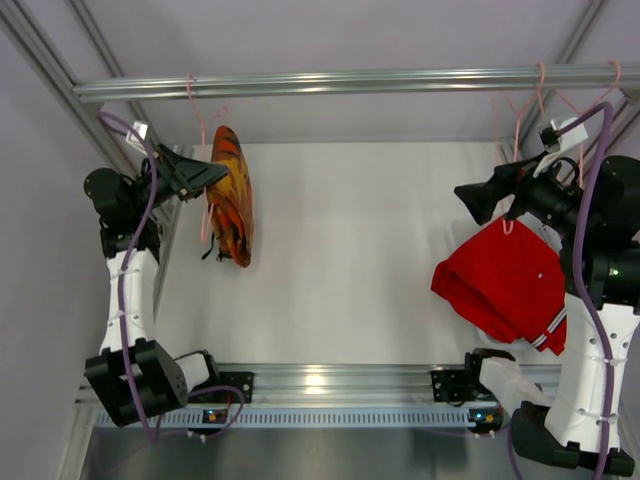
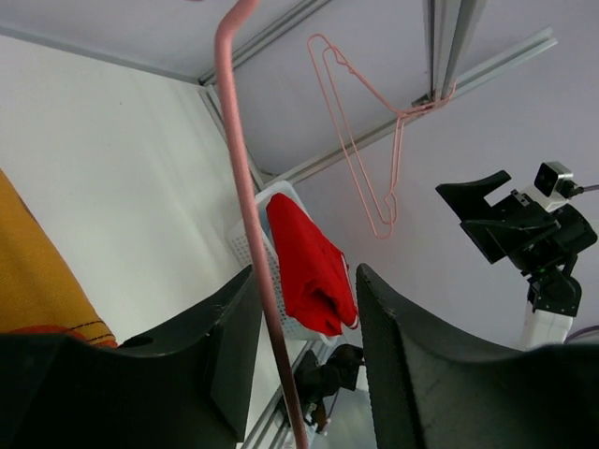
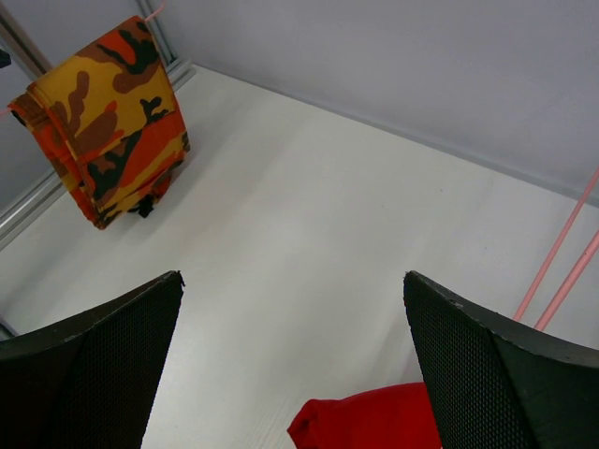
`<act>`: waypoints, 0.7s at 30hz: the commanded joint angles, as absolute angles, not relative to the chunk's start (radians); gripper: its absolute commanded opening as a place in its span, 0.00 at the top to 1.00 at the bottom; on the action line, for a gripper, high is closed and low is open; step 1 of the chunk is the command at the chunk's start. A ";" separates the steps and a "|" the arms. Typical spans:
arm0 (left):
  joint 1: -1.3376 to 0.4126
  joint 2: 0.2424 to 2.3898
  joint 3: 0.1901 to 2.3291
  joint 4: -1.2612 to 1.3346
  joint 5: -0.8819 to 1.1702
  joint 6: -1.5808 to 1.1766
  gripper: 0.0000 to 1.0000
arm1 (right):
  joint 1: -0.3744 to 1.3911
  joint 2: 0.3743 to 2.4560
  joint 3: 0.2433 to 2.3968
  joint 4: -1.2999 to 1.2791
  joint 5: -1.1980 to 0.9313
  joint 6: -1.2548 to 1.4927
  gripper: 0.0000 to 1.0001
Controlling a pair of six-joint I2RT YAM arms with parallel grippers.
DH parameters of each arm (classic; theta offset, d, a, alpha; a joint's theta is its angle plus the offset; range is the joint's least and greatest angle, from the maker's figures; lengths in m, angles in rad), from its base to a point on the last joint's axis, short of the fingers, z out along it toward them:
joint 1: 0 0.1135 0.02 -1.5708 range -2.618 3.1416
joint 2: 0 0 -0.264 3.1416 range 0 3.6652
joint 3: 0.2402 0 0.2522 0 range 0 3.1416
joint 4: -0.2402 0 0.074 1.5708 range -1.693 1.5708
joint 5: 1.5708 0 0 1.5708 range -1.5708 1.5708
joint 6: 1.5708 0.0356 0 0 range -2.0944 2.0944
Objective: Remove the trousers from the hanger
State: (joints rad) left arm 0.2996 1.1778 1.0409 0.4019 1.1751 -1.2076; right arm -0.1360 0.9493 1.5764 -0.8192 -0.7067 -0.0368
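From above: at upper left, black left gripper (image 1: 215,176) held up sideways, just beside folded orange-yellow trousers with dark blotches (image 1: 230,200), hung on thin pink wire hanger (image 1: 190,100) under silver metal rail (image 1: 340,80). At right, black right gripper (image 1: 476,203) up above crumpled white-striped red trousers (image 1: 505,280) at right edge of white table (image 1: 350,250).

From left wrist: fingers (image 2: 229,355) partly apart around the pink wire, not squeezing it. Two bare pink hangers (image 2: 365,159) at upper middle. Red trousers draped on white mesh basket (image 2: 245,245).

From right wrist: fingers (image 3: 103,374) wide apart, holding nothing. Orange-yellow trousers at upper left, red cloth at bottom edge.
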 commanded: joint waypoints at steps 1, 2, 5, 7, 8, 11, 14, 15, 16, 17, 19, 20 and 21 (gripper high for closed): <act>0.282 1.190 1.008 0.528 1.167 -1.249 0.51 | -0.152 0.954 1.583 -0.808 -0.726 -0.025 0.00; 0.282 1.195 1.002 0.546 1.167 -1.261 0.53 | -0.152 0.957 1.583 -0.810 -0.726 -0.025 0.01; 0.282 1.201 0.994 0.598 1.163 -1.304 0.68 | -0.152 0.954 1.582 -0.810 -0.721 -0.025 0.00; 0.282 1.200 0.999 0.606 1.152 -1.315 0.90 | -0.152 0.953 1.578 -0.810 -0.721 -0.025 0.01; 0.281 1.190 1.002 0.604 1.147 -1.312 1.00 | -0.152 0.951 1.577 -0.808 -0.719 -0.023 0.00; 0.275 1.172 1.026 0.554 1.121 -1.260 1.00 | -0.152 0.946 1.565 -0.807 -0.722 -0.015 0.01; 0.250 1.161 1.061 0.546 1.115 -1.223 1.00 | -0.152 0.940 1.552 -0.801 -0.723 -0.014 0.00; 0.244 1.160 1.081 0.548 1.112 -1.224 1.00 | -0.152 0.940 1.549 -0.801 -0.723 -0.014 0.00; 0.236 1.160 1.091 0.555 1.106 -1.227 1.00 | -0.152 0.939 1.548 -0.801 -0.723 -0.014 0.00; 0.224 1.160 1.098 0.589 1.091 -1.235 1.00 | -0.152 0.937 1.546 -0.801 -0.724 -0.012 0.00; 0.209 1.161 1.121 0.630 1.072 -1.273 1.00 | -0.152 0.937 1.542 -0.798 -0.724 -0.009 0.00; 0.189 1.166 1.132 0.638 1.056 -1.279 1.00 | -0.152 0.937 1.540 -0.798 -0.724 -0.011 0.00; 0.180 1.169 1.155 0.643 1.049 -1.285 1.00 | -0.152 0.936 1.542 -0.796 -0.726 -0.009 0.01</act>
